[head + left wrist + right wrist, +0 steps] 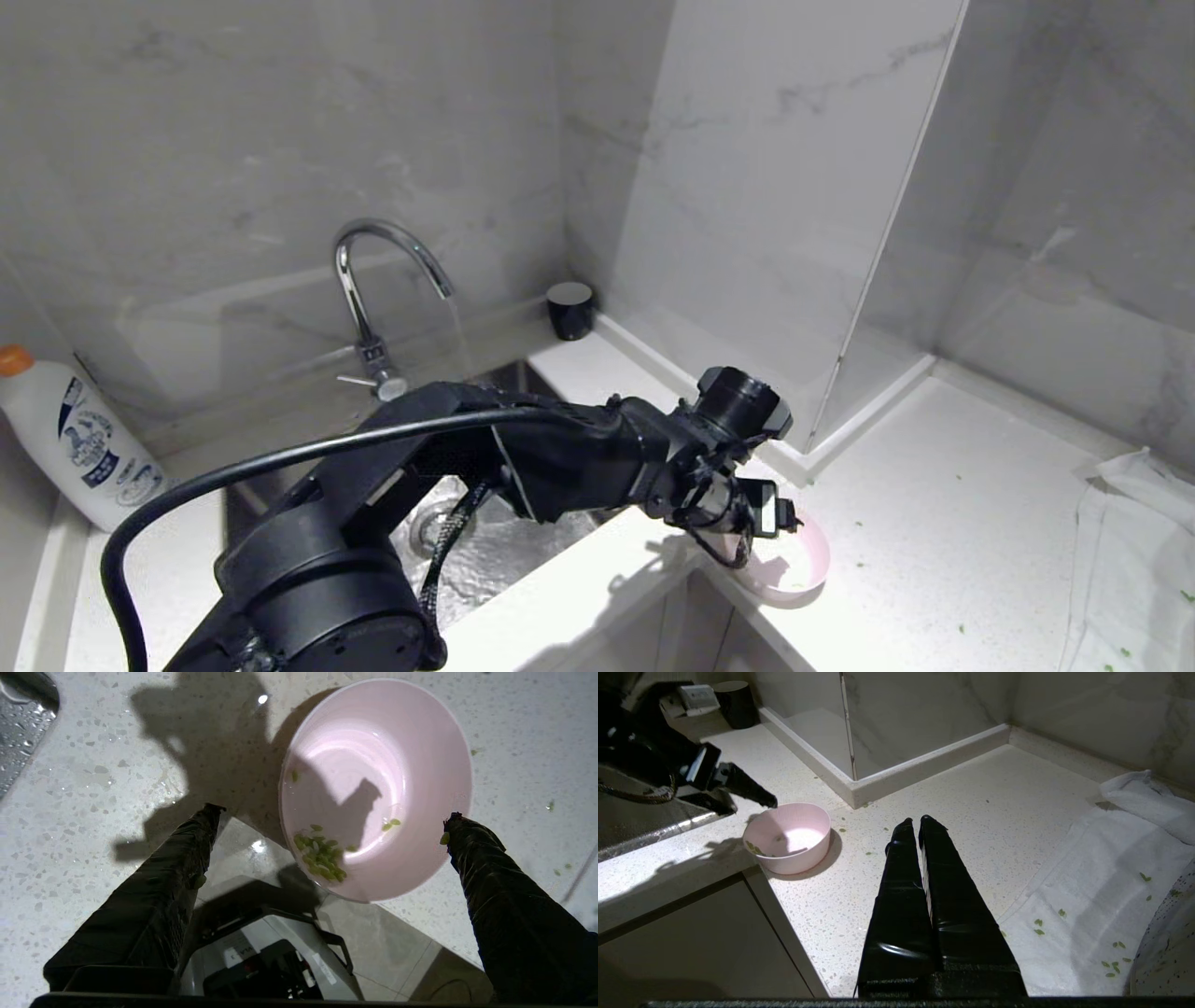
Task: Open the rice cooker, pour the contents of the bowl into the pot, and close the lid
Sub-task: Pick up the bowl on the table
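On the white speckled tabletop [924,788], right at the front corner beside the sink [495,551], sat the bowl [787,837]: small, round, pale pink outside, glossy lighter inside, upright. Mostly empty. Small clump of green bits [320,854] lay at the low inner wall, a couple more loose on the bowl floor, one stuck higher on the side. Stray green bits also scattered on the tabletop around it.

Left end effector [329,821] hovered over the bowl, fingers spread wide, not gripping anything. One finger [490,872] sat just outside the rim with a green bit stuck at its tip; the other finger was off the opposite side, over bare tabletop. Contact with the rim: couldn't tell. Its shadow fell across the bowl's inside.

Right end effector [920,823] was well apart from the bowl, over open tabletop, fingers pressed together, empty.

White towel [1101,877] lay at the right side, more green bits on it. Faucet [373,280] behind the sink, dark cup [570,310] in the back corner, white bottle [75,448] with orange cap far left.
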Motion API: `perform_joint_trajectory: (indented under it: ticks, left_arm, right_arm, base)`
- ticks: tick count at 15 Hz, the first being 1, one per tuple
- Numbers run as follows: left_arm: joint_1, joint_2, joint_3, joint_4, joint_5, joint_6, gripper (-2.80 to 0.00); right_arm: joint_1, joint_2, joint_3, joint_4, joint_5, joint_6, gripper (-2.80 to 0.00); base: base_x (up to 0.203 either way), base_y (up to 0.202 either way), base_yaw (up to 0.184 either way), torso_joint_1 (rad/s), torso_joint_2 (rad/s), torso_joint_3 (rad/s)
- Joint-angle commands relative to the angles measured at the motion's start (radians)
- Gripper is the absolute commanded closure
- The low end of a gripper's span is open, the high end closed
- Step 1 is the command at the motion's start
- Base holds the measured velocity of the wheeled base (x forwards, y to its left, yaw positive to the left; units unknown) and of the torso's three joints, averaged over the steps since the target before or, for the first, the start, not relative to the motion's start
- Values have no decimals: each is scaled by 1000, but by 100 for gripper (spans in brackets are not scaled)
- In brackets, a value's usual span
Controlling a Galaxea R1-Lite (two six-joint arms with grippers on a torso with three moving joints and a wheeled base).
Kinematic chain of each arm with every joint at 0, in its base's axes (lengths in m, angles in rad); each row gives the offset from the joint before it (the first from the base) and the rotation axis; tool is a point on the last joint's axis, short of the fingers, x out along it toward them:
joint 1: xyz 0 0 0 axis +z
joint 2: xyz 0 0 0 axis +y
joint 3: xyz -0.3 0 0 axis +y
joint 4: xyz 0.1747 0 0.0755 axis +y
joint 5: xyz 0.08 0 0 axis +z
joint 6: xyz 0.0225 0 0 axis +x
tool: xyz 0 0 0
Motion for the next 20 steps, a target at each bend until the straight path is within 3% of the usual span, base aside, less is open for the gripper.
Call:
perform_joint_trajectory:
  ticks: [1,11,12,20]
  left_arm:
    - [-10,42,-3,1,3,-1,-280]
    - [16,111,-30,0,25,18,-280]
    - [14,111,-30,0,24,18,0]
    - [16,106,-32,-2,24,14,0]
  right_arm:
    - [0,0,2,0,0,0,0]
    - [0,0,2,0,0,0,0]
    - [0,0,2,0,0,0,0]
    - [0,0,2,0,0,0,0]
  base:
    - [0,0,0,0,0,0]
    - [0,0,0,0,0,0]
    - [0,0,0,0,0,0]
    - [0,0,0,0,0,0]
